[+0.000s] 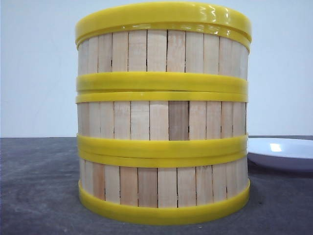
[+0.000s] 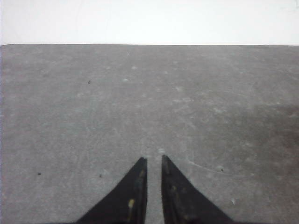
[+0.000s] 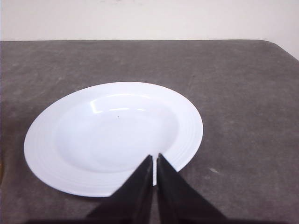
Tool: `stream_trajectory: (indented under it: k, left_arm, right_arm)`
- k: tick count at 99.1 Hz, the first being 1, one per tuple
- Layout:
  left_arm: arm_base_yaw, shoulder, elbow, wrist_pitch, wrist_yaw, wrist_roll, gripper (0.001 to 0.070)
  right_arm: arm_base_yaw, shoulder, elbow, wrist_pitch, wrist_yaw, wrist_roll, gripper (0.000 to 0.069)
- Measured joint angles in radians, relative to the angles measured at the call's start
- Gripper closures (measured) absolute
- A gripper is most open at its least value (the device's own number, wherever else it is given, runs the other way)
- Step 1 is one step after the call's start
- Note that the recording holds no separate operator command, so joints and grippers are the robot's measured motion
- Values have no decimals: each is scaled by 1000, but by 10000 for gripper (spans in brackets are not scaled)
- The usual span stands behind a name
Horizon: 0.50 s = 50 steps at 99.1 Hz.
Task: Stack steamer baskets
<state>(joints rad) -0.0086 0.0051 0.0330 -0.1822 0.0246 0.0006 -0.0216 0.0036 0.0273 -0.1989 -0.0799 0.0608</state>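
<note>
- The left gripper is nearly closed, holding nothing, above bare grey bench.
- The right gripper is likewise, over the white plate.
- The steamer baskets stand stacked three high, just beside the plate.

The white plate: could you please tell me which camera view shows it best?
The right wrist view: the whole plate lies there, empty, just past the shut right claw. The front view catches only a sliver of it behind the stacked baskets. The left wrist view shows none of it.
</note>
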Motion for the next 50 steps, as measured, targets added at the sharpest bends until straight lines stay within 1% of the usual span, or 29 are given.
stream_trajectory:
  k: [50]
  left_arm:
    - [0,0,0,0,0,0,681]
  right_arm:
    - [0,0,-3,32,0,-1,682]
